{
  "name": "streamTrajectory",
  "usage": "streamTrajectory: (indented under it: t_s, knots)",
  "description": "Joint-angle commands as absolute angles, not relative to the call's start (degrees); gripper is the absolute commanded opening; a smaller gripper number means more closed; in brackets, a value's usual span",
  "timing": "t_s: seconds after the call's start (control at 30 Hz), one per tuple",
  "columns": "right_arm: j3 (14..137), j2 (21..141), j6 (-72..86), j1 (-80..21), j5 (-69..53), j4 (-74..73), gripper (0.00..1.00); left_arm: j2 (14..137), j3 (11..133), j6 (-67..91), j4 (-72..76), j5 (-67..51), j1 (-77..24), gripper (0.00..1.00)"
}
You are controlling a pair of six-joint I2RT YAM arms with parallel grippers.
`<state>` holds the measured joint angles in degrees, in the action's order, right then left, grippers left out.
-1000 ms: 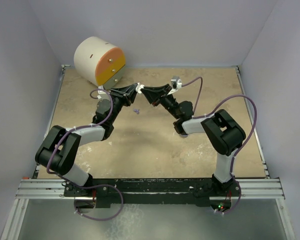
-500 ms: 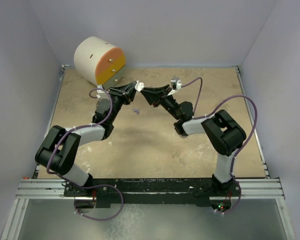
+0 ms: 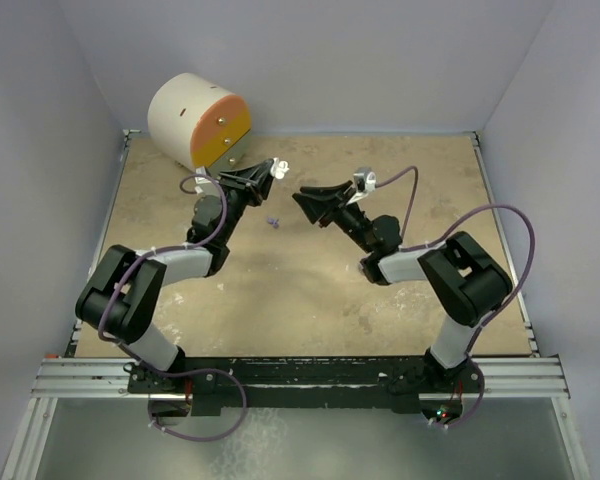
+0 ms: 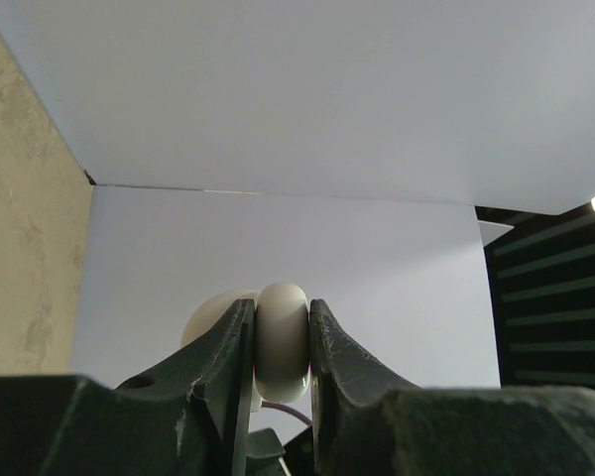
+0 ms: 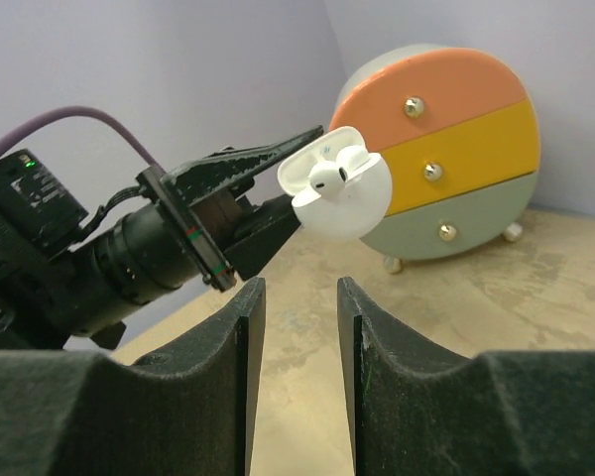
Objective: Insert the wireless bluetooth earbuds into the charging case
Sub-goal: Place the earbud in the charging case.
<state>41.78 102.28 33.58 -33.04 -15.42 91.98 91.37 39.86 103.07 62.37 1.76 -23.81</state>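
Note:
My left gripper (image 3: 272,169) is shut on the white charging case (image 4: 281,342), held in the air in front of the back wall. In the right wrist view the case (image 5: 349,203) has its lid open, with two white earbuds (image 5: 329,178) sitting in it. My right gripper (image 5: 295,283) stands open and empty, a short way right of the case and apart from it. From above, the right gripper (image 3: 301,197) points left toward the case (image 3: 278,166). A tiny purple earbud (image 3: 274,221) lies on the table below the two grippers.
A round drawer cabinet (image 3: 198,122) with orange, yellow and grey fronts stands at the back left, close behind the left gripper. White walls close in the tan table (image 3: 310,290) at the back and on both sides.
My right gripper has opened and drawn back to the right, away from the case. The left gripper still holds the case and has barely shifted.

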Motion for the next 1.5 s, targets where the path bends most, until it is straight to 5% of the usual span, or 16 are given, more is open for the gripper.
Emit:
streamTrajectory:
  t_s: [0.0,0.2,0.33,0.53,0.73,1.47]
  knots:
    - [36.85,95.29,28.66,-32.01,-12.16,125.47,0.37,92.29,41.85,104.95,68.05,1.52,-22.66,0.00]
    - [42.62,85.86,19.14,-31.46,-3.95,88.70,0.41,91.06,41.96,101.36,62.61,0.11,-22.72,0.00]
    - [46.40,83.82,15.46,-31.46,-1.10,77.38,0.45,89.16,41.70,98.54,57.70,-0.55,-22.83,0.00]
    - [51.48,83.15,11.20,-31.45,2.97,61.92,0.72,86.71,41.42,96.51,53.07,-0.73,-22.85,0.00]
    - [55.58,84.73,10.58,-31.46,7.25,52.68,0.88,86.60,42.59,94.47,51.59,-0.44,-23.15,0.00]
    - [61.35,91.45,7.79,-32.57,7.29,43.11,0.89,89.82,45.63,94.86,51.44,-0.70,-24.44,0.00]
